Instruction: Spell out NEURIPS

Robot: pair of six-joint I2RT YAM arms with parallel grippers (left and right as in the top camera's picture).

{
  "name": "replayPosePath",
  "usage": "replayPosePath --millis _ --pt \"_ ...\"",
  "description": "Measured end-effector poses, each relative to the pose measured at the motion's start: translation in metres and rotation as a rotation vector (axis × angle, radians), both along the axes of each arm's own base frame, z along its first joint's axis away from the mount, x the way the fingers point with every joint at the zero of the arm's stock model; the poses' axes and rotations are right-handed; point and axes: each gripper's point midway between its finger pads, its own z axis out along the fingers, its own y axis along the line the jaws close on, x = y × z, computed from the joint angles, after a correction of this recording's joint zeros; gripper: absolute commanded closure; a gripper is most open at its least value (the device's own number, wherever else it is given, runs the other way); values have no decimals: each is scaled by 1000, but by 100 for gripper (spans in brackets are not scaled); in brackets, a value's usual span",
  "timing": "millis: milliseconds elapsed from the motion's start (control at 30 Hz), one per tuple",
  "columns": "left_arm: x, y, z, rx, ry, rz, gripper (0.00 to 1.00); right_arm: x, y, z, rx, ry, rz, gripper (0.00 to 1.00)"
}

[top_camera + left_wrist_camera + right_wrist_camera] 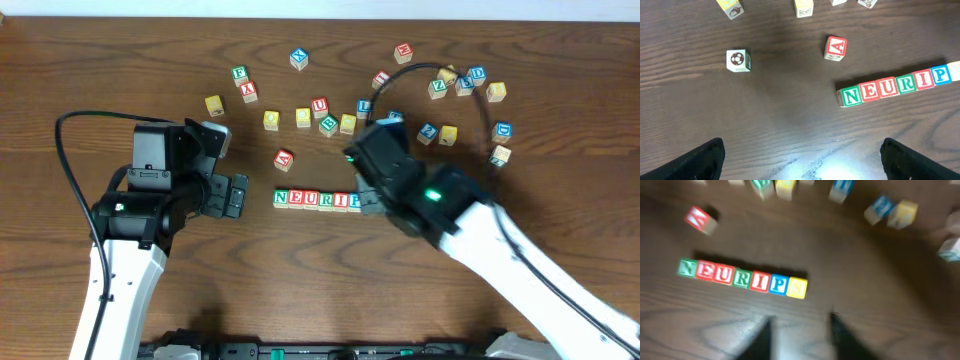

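Right gripper (800, 322) sits just short of NEURIPS row (742, 279), jaws parted, empty. Left gripper (802, 162) is wide open off the row's N end. 7 cubes in line. Looks like the release step. Next: back off without nudging S cube (796, 287).

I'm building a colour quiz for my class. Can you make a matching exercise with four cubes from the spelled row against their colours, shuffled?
Cubes:
1. N cube
2. E cube
3. P cube
4. S cube

Colours:
a. yellow
b. green
c. blue
d. red

Pairs: 1-b, 2-d, 3-c, 4-a
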Motion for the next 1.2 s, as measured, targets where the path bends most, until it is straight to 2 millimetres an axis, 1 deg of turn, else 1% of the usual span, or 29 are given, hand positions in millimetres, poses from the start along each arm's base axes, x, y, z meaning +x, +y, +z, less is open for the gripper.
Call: replayPosePath --millis 67,133,167,233,300,400,1200 --pt "0 0 0 0 0 0 2 -4 -12 25 31 -61 -1 1" --pt "0 0 0 0 0 0 2 -9 -20 44 47 -112 11 1" --pt "0 0 0 0 0 0 2 -12 -23 51 45 -127 27 1" --pt "0 0 0 0 0 0 2 -18 -29 56 32 -134 44 1" --pt "0 0 0 0 0 0 2 -23 -33 56 13 -129 59 1" --pt "0 0 0 0 0 0 2 -25 -35 54 -2 -120 69 1" --pt "0 0 0 0 0 0 2 -25 -35 54 -8 -120 78 1"
